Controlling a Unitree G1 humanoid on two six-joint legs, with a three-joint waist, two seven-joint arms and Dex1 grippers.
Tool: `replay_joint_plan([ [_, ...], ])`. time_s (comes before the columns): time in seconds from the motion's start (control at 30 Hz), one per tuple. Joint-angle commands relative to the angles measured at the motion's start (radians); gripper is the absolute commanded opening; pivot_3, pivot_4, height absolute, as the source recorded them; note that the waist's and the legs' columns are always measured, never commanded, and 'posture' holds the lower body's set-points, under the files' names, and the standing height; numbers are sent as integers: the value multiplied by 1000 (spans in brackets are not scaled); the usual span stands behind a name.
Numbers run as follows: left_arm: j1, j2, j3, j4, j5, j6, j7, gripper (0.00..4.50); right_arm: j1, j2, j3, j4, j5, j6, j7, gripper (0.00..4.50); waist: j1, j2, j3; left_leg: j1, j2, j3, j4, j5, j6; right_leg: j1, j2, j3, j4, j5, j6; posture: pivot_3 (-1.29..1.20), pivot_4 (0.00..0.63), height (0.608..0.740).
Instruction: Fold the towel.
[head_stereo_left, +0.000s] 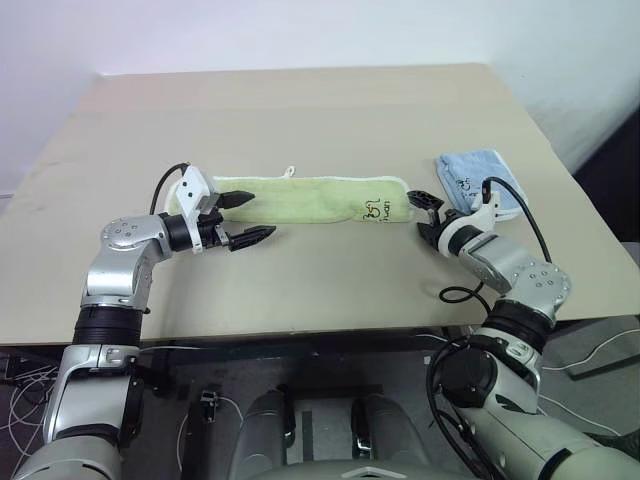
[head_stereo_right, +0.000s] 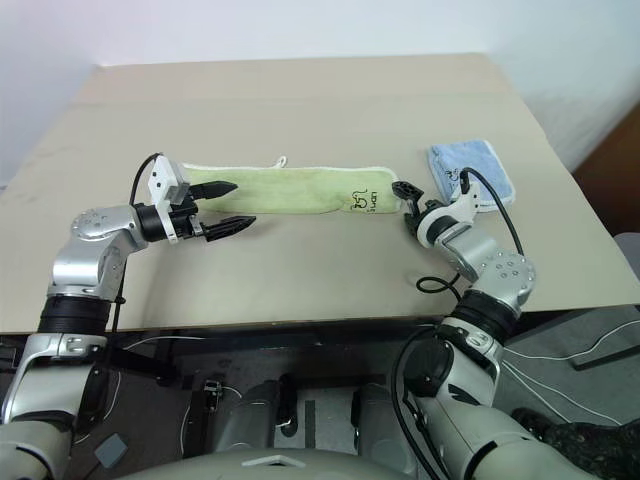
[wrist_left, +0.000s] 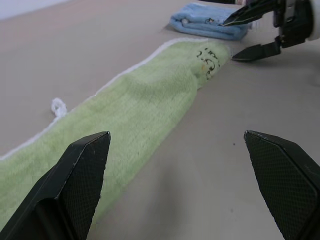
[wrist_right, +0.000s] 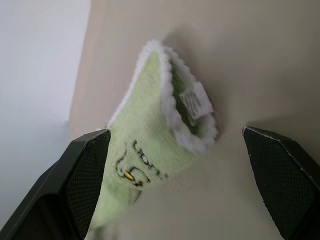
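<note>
Towel (head_stereo_left: 300, 197) lies on the table (head_stereo_left: 320, 110) as a long narrow strip, already folded lengthwise; end-to-end fold left, I reckon. My left gripper (head_stereo_left: 245, 219) and right gripper (head_stereo_left: 424, 216) sit at its ends, fingers apart, holding nothing.

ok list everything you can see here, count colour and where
towel: 1, light green with white edging, folded into a long strip across the middle of the table
loop: 1, white, on the towel's far edge
mark: 1, dark print, near the towel's right end
blue towel: 1, light blue, folded, on the table just right of the green one
table: 1, beige
left gripper: 1, black fingers, open, at the towel's left end
right gripper: 1, black fingers, open, at the towel's right end
</note>
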Motion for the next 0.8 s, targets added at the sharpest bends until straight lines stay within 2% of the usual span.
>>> replay_joint_plan([
  [0.03, 1, 3, 13, -22, -14, -16, 4, 4498, 29, -13, -1, -67, 54, 18, -53, 4467, 1, 0, 0, -2, 0, 0, 0, 0, 0, -1, -1, 0, 0, 0, 0, 0, 150, 740],
  [0.27, 1, 2, 10, -19, -14, -15, 2, 4498, 59, 11, 38, -105, 143, 61, -134, 4467, -1, 0, 0, -7, -1, 1, 1, 1, 2, -6, -1, 0, 0, 2, 2, 0, 150, 740],
  [0.43, -16, -11, -1, -8, -11, -17, -1, 4498, -8, 33, 106, 10, 118, -22, -102, 4467, -12, 0, 0, -7, 0, 1, 4, 1, 2, -7, 3, 1, 0, 3, 4, 0, 150, 740],
  [0.63, -20, -14, 0, -7, -9, -18, -1, 4498, -101, 7, 152, 231, 65, -153, -24, 4467, -33, 0, 0, -6, 1, -1, 4, 1, 2, -8, 6, 1, 2, 6, 5, 0, 150, 740],
  [0.8, -15, -8, 6, -14, -10, -15, 1, 4498, -161, -19, 181, 359, 20, -230, 41, 4467, -32, 0, 0, -5, 1, -1, 4, 1, 2, -7, 6, 2, 2, 7, 3, 0, 150, 740],
])
